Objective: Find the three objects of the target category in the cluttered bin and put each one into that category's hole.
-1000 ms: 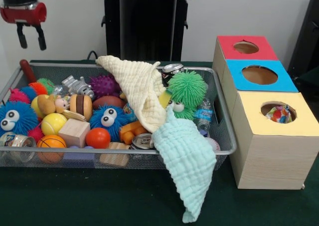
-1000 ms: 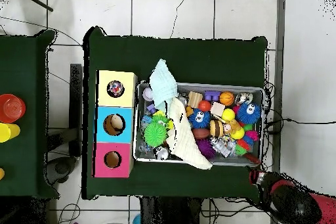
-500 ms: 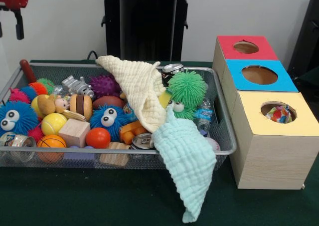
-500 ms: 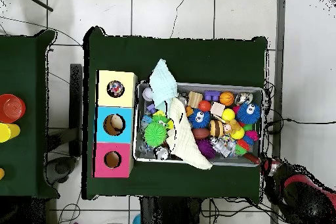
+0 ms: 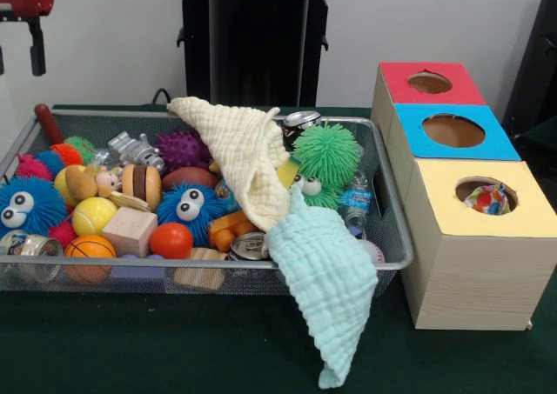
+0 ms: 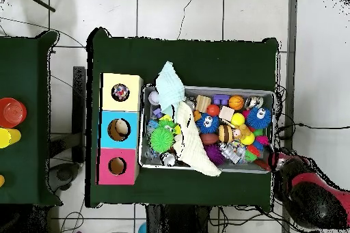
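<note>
The wire bin [image 5: 396, 237] holds balls, fuzzy toys, cans and blocks, with a cream cloth [image 5: 244, 159] over the middle and a mint cloth [image 5: 326, 281] hanging over its front rim. Beside it, the yellow box [image 5: 479, 237] holds a colourful item [image 5: 487, 199]; the blue box [image 5: 409, 124] and red box [image 5: 396, 79] look empty. The gripper [image 5: 17, 37] hangs beyond the bin's corner; its fingers are spread wide.

Plain pale wall [image 5: 113, 37] behind. Dark green tabletop [image 5: 130, 350] underneath. White tiled floor [image 6: 164, 11] all round. Second green table [image 6: 27, 73] alongside, carrying red and yellow cups [image 6: 10, 117] near its edge.
</note>
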`<state>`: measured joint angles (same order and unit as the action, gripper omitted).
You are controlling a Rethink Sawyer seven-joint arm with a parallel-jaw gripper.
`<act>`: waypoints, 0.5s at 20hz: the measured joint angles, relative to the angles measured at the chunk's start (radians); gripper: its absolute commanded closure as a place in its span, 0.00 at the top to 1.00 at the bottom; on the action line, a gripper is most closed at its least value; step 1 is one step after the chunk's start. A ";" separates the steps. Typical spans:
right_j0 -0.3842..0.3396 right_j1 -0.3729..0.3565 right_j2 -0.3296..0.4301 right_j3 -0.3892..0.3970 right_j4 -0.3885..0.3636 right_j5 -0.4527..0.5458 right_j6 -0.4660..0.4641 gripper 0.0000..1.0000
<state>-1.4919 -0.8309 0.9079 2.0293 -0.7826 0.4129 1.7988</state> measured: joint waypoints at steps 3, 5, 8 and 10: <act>0.015 0.020 0.000 0.000 -0.002 -0.009 0.000 1.00; 0.025 0.027 0.000 0.000 -0.003 -0.011 0.000 1.00; 0.056 0.045 -0.007 0.000 -0.010 -0.011 0.000 1.00; 0.083 0.057 -0.017 -0.001 -0.025 -0.015 0.000 1.00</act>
<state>-1.4093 -0.7737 0.8913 2.0279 -0.8072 0.3975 1.7988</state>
